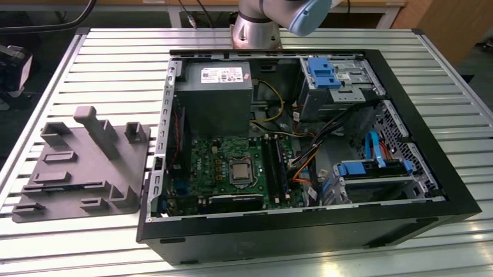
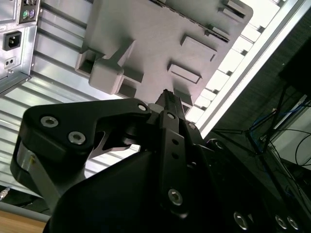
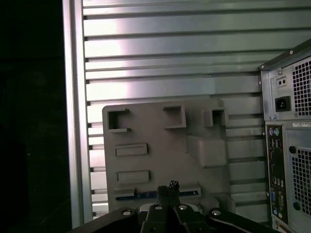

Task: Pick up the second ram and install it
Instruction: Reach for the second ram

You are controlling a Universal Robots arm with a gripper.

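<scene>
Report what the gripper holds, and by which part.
Nothing is held. The gripper hangs above the grey fixture, jaws shut with nothing between them. The second ram appears to lie in a slot of that fixture.

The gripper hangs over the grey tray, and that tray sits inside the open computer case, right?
Not inside. The exterior view shows the grey tray on the slatted table, beside the computer case on the exterior view's left. The gripper does hang over it.
</scene>
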